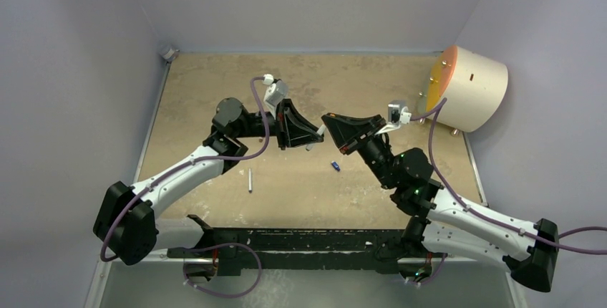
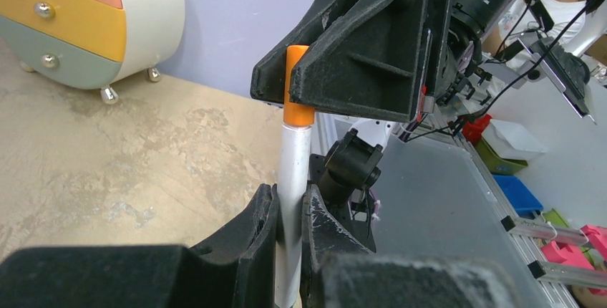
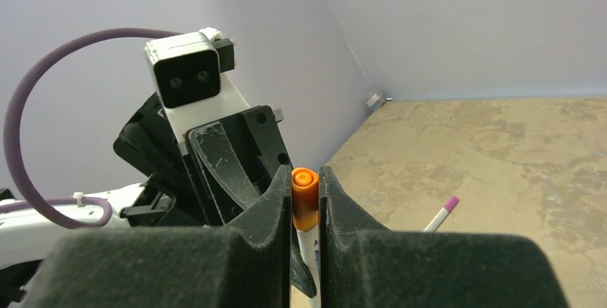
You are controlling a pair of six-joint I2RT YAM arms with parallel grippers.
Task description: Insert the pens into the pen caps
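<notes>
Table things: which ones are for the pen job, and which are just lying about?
For the job: held pen, orange cap, blue cap, loose pen.
Just lying about: round drawer chest.

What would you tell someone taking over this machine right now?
Left end effector: shut on a pen.
Right end effector: shut on the orange cap, already over that pen's tip.
Done: a pink-capped pen lies on the table.
Left: finish and set down the orange one; the blue cap lies loose, needing a pen.
Another pen, seen from above, may be that pink one; cannot tell.
</notes>
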